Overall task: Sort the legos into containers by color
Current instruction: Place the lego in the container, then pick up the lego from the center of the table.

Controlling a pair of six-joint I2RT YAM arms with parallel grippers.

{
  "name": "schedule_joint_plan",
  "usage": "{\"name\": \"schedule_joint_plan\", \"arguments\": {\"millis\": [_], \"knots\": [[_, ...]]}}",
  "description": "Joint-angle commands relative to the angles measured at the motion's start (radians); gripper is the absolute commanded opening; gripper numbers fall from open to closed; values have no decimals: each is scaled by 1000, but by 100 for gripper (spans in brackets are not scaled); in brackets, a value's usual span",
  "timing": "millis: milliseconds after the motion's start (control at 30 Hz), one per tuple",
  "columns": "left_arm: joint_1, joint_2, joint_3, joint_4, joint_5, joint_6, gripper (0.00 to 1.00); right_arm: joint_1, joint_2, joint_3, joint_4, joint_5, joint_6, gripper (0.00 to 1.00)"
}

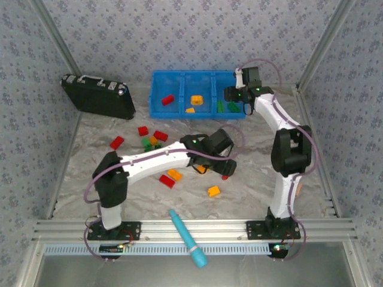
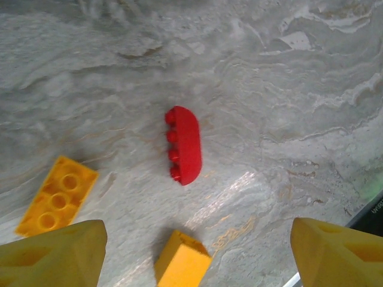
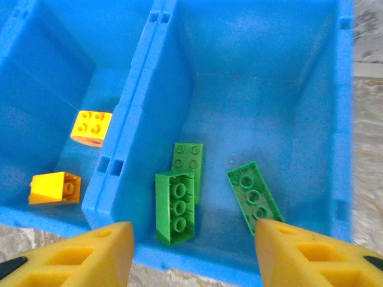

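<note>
We aim our wide left gripper (image 2: 194,254) at the rounded red plastic brick (image 2: 184,145), twelve o'clock; next, lower and close. Right gripper (image 3: 192,256) parted, empty.

The left arm (image 1: 157,160) and the right arm (image 1: 270,113) are built alike, with smooth white tube-shaped links between bulky black joints. A thin purplish cable (image 1: 87,190) loops along each. Small green lights (image 1: 194,142) glow on the black housings. Flat black base plates (image 1: 114,230) carry them. The left fingers (image 2: 54,257) and right fingers (image 3: 78,257) are yellow wedges with moulded recesses.
</note>
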Motion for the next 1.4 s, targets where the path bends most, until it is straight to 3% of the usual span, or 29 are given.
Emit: {"name": "schedule_joint_plan", "arguments": {"millis": [0, 467, 733, 1033, 1200, 1367], "knots": [[-34, 82, 73, -81, -35, 57, 79, -34, -157, -58, 6, -29, -5, 59], [-54, 231, 121, -47, -27, 70, 71, -103, -685, -453, -12, -10, 24, 66], [-54, 299, 176, -51, -101, 91, 70, -103, -881, -613, -46, -38, 87, 70], [-48, 331, 187, -41, -124, 123, 64, -103, -979, -705, -84, -28, 111, 71], [-45, 342, 176, -20, -117, 122, 48, -104, -995, -715, -112, -11, 108, 73], [-41, 355, 166, -14, -92, 110, 40, -104, -1003, -720, -124, -10, 108, 76]]}}
